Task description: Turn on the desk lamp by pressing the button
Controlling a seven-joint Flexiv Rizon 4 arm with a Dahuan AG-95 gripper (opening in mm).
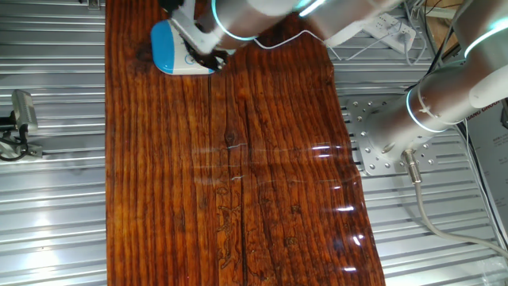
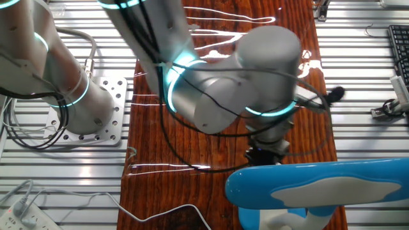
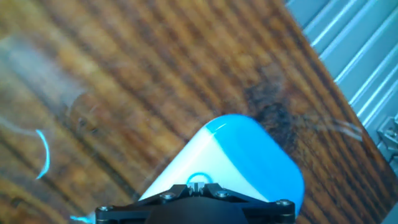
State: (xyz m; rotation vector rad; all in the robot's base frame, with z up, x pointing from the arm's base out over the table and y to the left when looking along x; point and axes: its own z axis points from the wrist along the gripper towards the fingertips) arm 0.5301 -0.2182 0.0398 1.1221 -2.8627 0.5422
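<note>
The desk lamp stands at the far left corner of the wooden board, its base blue on both sides and white in the middle. In the other fixed view its blue and white body fills the foreground and hides part of the base. The button shows in the hand view as a small blue ring on the white part of the base. My gripper is right over that ring, fingertips together at its lower edge. In one fixed view the gripper sits at the base's right side.
The wooden board lies on slatted metal, with its edges close to the lamp. A white cable runs behind the arm. A white power strip lies off the board, and shows again as the power strip. The arm's base is at the right.
</note>
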